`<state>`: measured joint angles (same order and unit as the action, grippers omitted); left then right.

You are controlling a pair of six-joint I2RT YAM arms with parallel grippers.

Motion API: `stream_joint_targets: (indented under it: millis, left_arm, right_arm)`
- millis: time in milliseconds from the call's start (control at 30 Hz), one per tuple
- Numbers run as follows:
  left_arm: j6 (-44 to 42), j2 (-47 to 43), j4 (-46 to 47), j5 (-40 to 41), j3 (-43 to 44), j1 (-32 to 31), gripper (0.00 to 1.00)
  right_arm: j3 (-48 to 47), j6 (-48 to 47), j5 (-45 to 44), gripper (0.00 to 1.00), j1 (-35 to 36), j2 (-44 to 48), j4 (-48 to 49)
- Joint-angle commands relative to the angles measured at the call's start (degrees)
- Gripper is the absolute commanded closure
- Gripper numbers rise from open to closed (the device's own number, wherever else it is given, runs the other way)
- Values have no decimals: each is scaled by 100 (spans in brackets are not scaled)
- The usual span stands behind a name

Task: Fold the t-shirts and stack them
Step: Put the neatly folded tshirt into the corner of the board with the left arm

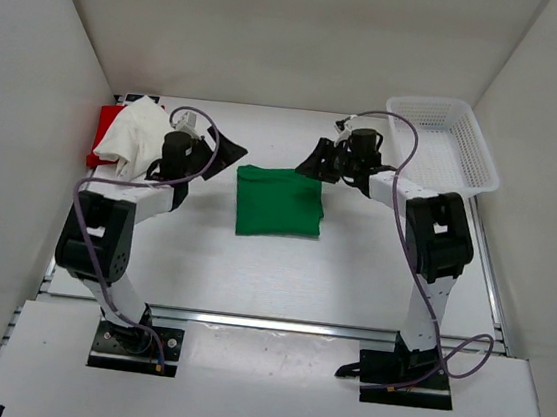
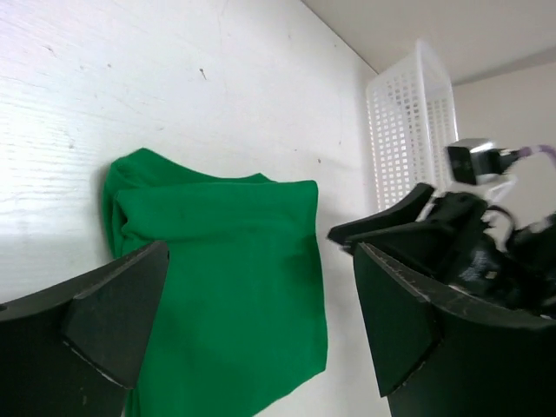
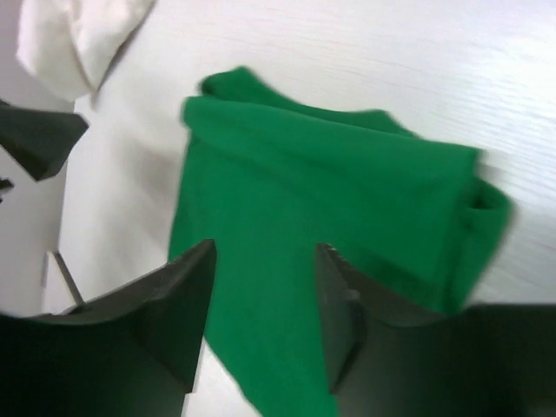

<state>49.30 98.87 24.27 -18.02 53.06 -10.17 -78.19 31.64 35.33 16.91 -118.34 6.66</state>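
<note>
A green t-shirt [image 1: 277, 201] lies folded into a flat rectangle in the middle of the table. At the far left a crumpled white t-shirt [image 1: 136, 132] rests on top of a red t-shirt [image 1: 98, 138]. My left gripper [image 1: 229, 153] hovers just left of the green shirt's far corner, open and holding nothing. In the left wrist view the left gripper [image 2: 261, 252] frames the green shirt [image 2: 226, 278]. My right gripper [image 1: 314, 162] hangs over the shirt's far right corner, open and empty. In the right wrist view its tips [image 3: 265, 252] stand apart above the green cloth [image 3: 330, 200].
A white mesh basket [image 1: 485, 162] stands at the back right, also in the left wrist view [image 2: 404, 130]. White walls close in the table [image 1: 351, 277] on three sides. The white shirt [image 3: 78, 35] shows at the top left of the right wrist view.
</note>
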Motion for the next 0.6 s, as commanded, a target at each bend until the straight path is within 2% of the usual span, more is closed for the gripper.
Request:
stream_joint_targets:
  millis: [0,67,100,200,300,467,567]
  left_arm:
    - [-648,-482,-447,440,-515,-37,4]
    - [-834,-561,-738,632,-682,-116,19]
    - [-895,-588,-714,677,-805,-142,22]
    - [-905,-439,-696,599,-1200,-248,25]
    - [-870,-88,-486,239,-1315,-371,24]
    - [-817,615,-379,-8,-956,-608,25]
    - [-659,1098,-204,-298,-648,-784,41]
  right_arm:
    - [-118,-439,-368,50,347,829,-138]
    - [171,-448,-448,46,453,1136,-60]
    - [225,-439,-509,47,515,1243,37]
    - [952,-255,-475,47,577,1848,458]
    - [1621,-53,-413,47,560,2384,871]
    - [2290,44,-325,48,524,2904,1048]
    - [2747,123,-325,49,480,3238,1163]
